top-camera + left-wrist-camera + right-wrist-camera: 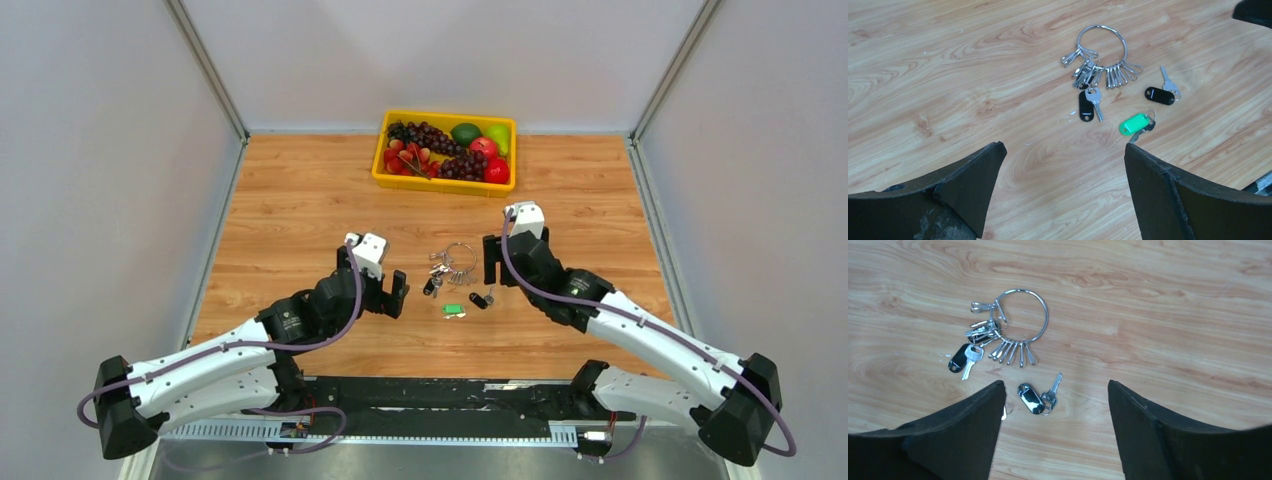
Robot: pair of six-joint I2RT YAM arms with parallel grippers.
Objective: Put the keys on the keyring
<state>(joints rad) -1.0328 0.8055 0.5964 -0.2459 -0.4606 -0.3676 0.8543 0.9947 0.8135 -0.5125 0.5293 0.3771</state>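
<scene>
**A:** Open bench (300,200) on the left, a clear lane from the left end effector (392,297) to the keyring (459,255).

**B:** The right end effector (497,268) is tighter, just beside the ring. The green key (1134,123) and loose black key (1159,95) lie near each other, with a narrow gap between.

**A:** The fruit basket (445,150) sits well back, with bare wood in front of it.

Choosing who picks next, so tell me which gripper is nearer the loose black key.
Right. The right gripper is open just beyond and right of the loose black key; the left gripper is open farther away on its left, beyond the green key.
</scene>
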